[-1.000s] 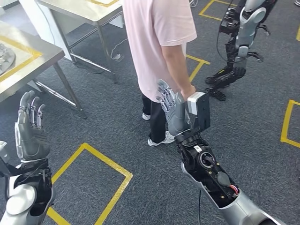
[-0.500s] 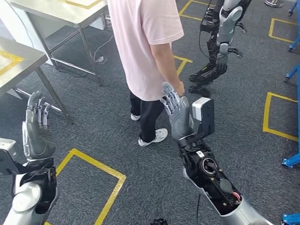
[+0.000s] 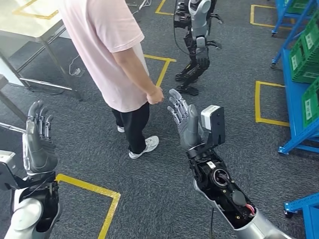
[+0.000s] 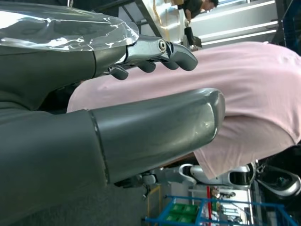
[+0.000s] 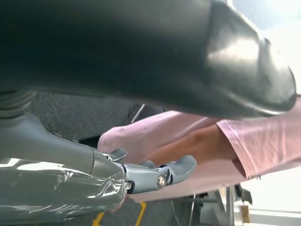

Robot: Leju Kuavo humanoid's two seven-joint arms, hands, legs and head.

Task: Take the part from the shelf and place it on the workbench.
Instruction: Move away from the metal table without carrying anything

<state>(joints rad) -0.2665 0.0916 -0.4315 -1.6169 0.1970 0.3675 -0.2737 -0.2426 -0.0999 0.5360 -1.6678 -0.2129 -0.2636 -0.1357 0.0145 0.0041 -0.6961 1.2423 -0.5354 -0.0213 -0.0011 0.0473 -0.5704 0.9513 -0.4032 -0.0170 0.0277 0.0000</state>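
Both arms are raised over grey carpet. The left hand (image 3: 39, 142) stands upright with its fingers apart and holds nothing; the right hand (image 3: 185, 121) does likewise, palm toward a person (image 3: 109, 59) in a pink shirt who stands just beyond it, the person's fist close to the fingers without touching. A blue shelf (image 3: 299, 84) with green bins (image 3: 306, 47) runs along the right edge; I cannot tell which bin holds the part. A steel table (image 3: 26, 20) stands at the upper left. Another robot (image 3: 195, 37) stands beyond the person. Yellow tape (image 3: 94, 191) marks the floor.
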